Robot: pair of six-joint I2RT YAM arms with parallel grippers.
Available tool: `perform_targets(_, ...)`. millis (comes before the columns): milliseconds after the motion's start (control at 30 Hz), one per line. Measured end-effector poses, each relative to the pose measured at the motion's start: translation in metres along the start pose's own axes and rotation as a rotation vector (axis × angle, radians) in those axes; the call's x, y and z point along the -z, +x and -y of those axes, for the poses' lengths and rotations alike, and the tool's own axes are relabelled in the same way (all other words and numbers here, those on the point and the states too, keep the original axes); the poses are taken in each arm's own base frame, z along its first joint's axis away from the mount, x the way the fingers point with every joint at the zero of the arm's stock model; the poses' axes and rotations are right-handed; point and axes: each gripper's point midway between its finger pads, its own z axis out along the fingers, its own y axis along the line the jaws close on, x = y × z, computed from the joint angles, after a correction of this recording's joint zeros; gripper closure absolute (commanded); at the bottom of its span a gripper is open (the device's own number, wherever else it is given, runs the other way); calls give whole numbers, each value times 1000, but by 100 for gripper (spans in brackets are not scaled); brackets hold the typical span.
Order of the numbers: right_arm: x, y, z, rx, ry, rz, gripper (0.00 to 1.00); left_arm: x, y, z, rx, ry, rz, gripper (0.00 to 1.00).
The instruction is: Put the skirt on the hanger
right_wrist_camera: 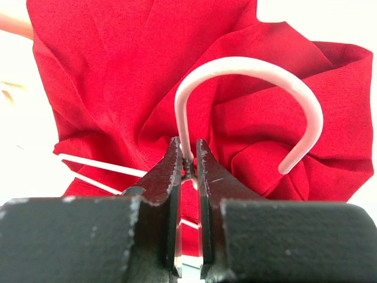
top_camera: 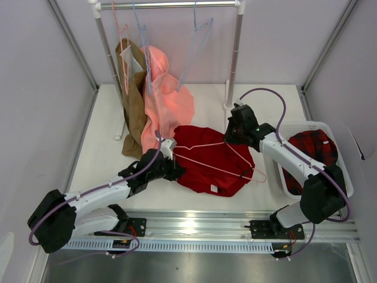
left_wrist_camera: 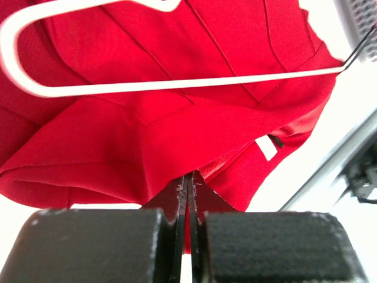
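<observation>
The dark red skirt (top_camera: 212, 162) lies crumpled on the white table between both arms, its small white label (top_camera: 213, 187) near the front edge. The pale pink hanger (top_camera: 200, 145) lies on top of it. My left gripper (top_camera: 177, 168) is shut on the skirt's left edge; in the left wrist view a fold of the skirt (left_wrist_camera: 177, 130) runs into my left gripper (left_wrist_camera: 189, 183), with the hanger's bar (left_wrist_camera: 177, 86) above. My right gripper (top_camera: 231, 138) is shut on the hanger; the right wrist view shows my right gripper (right_wrist_camera: 188, 158) pinching the neck under the hook (right_wrist_camera: 247, 62), over the skirt (right_wrist_camera: 118, 71).
A clothes rack (top_camera: 235, 53) stands at the back with light blue hangers (top_camera: 197, 44), a salmon-pink garment (top_camera: 168, 100) and a brown garment (top_camera: 134, 112). At the right, a white basket (top_camera: 306, 125) holds red-and-black plaid cloth (top_camera: 312, 147). A metal rail (top_camera: 194, 227) runs along the near edge.
</observation>
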Motion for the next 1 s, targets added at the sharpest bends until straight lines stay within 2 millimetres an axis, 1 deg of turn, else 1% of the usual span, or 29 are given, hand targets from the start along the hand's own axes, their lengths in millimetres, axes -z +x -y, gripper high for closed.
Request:
perform_targets(200, 7, 1, -3, 7, -8, 9, 100, 4, -8, -1, 76, 59, 30, 100)
perform_targets(367, 25, -1, -6, 12, -31, 43, 100, 5, -18, -16, 162, 48, 64, 100)
perform_targets(467, 31, 0, -7, 15, -42, 55, 100, 5, -20, -26, 210, 30, 80, 100)
perform_targets(800, 32, 22, -4, 43, -24, 36, 100, 4, -28, -42, 316, 3, 113, 100)
perform_targets(1000, 38, 23, 1, 29, -9, 53, 100, 9, -29, -54, 363, -45, 154, 100)
